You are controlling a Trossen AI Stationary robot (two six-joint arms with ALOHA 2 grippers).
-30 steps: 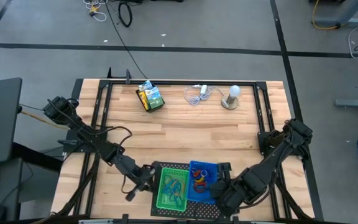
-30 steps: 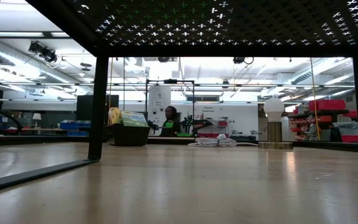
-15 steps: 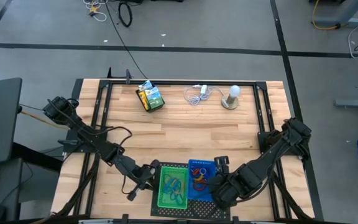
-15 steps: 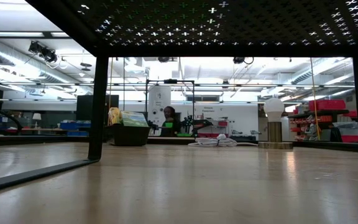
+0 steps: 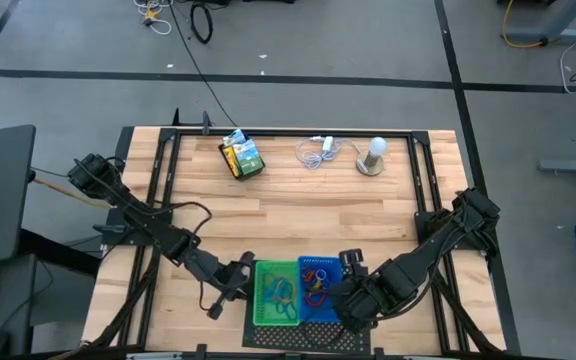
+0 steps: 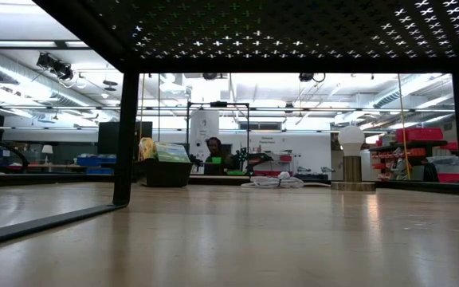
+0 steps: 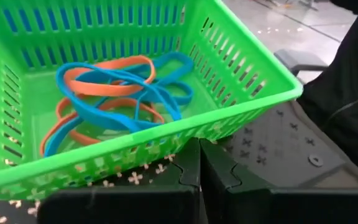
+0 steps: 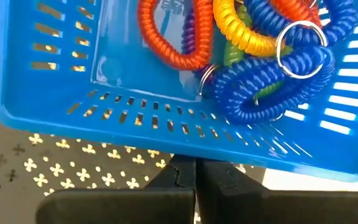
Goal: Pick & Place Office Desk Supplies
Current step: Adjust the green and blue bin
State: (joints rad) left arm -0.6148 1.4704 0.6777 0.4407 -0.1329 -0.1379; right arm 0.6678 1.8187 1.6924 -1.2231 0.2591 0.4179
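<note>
Your left tool (image 7: pixel 197 163) is closed and empty, just outside the green tray (image 7: pixel 241 93) holding blue and orange bands (image 7: pixel 114 93). Right tool (image 8: pixel 194 171), closed and empty, sits beside the blue tray (image 8: pixel 55 106) of coiled loops (image 8: pixel 260 68). Only wrist views show contents clearly; low view shows neither tray. Crayon box (image 5: pixel 241 155) at the surface's (image 5: pixel 298 215) far edge.

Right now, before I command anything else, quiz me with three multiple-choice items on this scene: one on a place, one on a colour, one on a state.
1. Where is the crayon box?
A. far edge of the table
B. inside the green tray
C. on the floor

2. What colours are the flat bands in the green tray?
A. red and yellow
B. blue and orange
C. all black

3. How do the right gripper jaws stand?
A. wide open
B. shut
C. holding a coil

Key: 1 A, it lies near the far frame bar; 2 B, the left wrist view shows them; 3 B, the jaws meet beside the blue tray.
</note>
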